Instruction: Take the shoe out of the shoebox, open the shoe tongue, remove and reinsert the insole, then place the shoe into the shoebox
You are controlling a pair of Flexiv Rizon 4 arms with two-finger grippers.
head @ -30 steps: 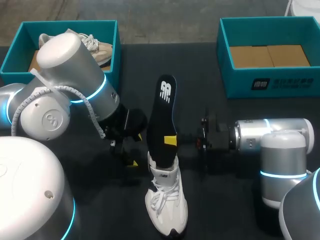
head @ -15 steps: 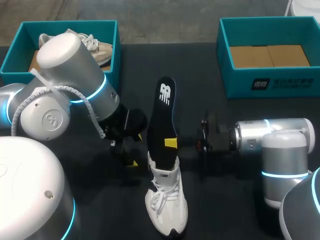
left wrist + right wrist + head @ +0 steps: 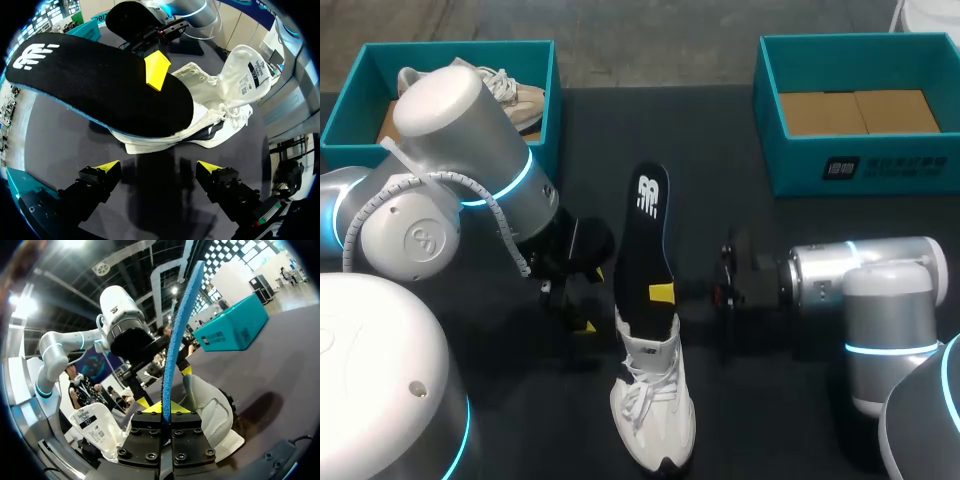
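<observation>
My right gripper (image 3: pixel 662 292) clamped on insole (image 3: pixel 645 230), near end in shoe (image 3: pixel 655 405); my left gripper (image 3: pixel 159 167) apart, left of shoe

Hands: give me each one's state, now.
Left hand: open, holding nothing.
Right hand: closed on the insole.

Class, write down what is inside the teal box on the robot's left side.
A beige laced shoe lies in the teal box. The left arm covers much of the box from above, so the shoe's other end and anything beneath the arm cannot be seen.
</observation>
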